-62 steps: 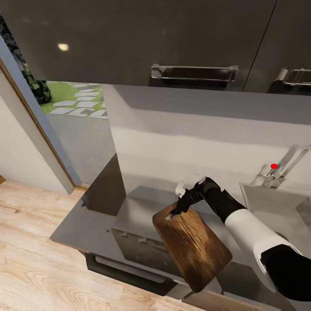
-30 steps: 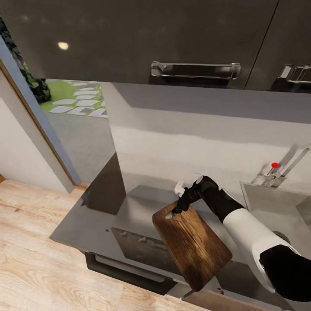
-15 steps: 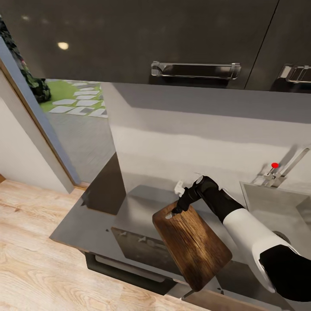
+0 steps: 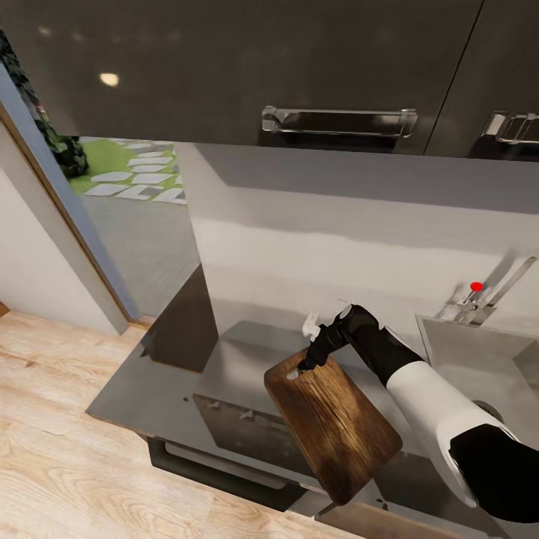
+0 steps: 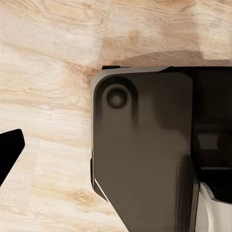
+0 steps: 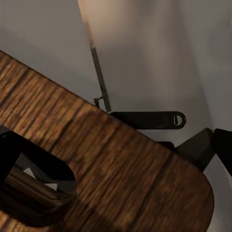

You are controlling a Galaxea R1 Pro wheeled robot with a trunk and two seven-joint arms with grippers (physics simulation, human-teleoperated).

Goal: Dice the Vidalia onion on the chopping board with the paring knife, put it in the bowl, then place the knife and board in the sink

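Observation:
The brown chopping board (image 4: 333, 427) hangs tilted over the front of the countertop (image 4: 150, 382), its lower end past the front edge. My right gripper (image 4: 305, 365) is open around the board's slotted end. In the right wrist view the board (image 6: 121, 169) is close up with its oval slot (image 6: 36, 186), and one dark finger (image 6: 217, 145) shows beside it. Past the board's edge lies a slim dark thing with a ring end (image 6: 147, 119), possibly the paring knife. The sink (image 4: 479, 367) is at the right. The onion and the bowl are out of view.
The chrome tap with a red knob (image 4: 475, 287) stands behind the sink. Dark wall cabinets (image 4: 247, 67) hang overhead. An open doorway (image 4: 112, 180) is at the left. The left wrist view has my dark base (image 5: 145, 154) over the wood floor (image 5: 48, 63).
The view shifted very slightly early on. My right arm and the board have held still since.

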